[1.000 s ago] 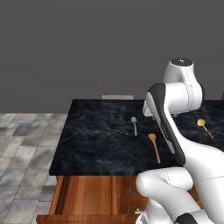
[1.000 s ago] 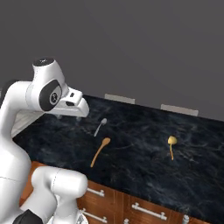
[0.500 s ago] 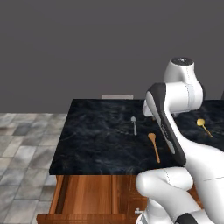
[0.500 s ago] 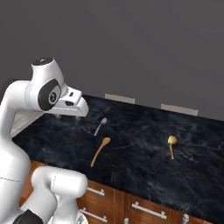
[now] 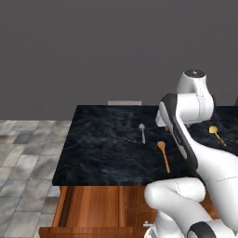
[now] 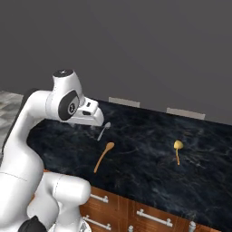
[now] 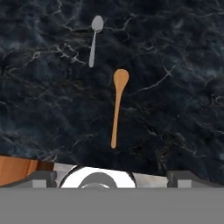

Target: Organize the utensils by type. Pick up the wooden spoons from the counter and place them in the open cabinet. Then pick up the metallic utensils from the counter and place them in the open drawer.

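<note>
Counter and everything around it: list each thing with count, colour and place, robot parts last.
Counter: one, black marble-look slab on reddish-brown base cabinets.
Wooden spoons: two, one orange-brown, one yellow-gold; the near one lies in front of the arm, the far, yellow-gold one lies apart, further right on the slab.
Metal spoon: one, silver-grey, just beyond and left of the near wooden spoon, not touching it.
Open drawer: one, reddish-brown, pulled out below the counter's front edge.
Closed drawers: reddish-brown with silver bar handles, under the counter.
Wall plates: two, pale grey, behind the counter.
Floor: grey tiles, left of the counter.
Arm: one, white, raised over the counter.
</note>
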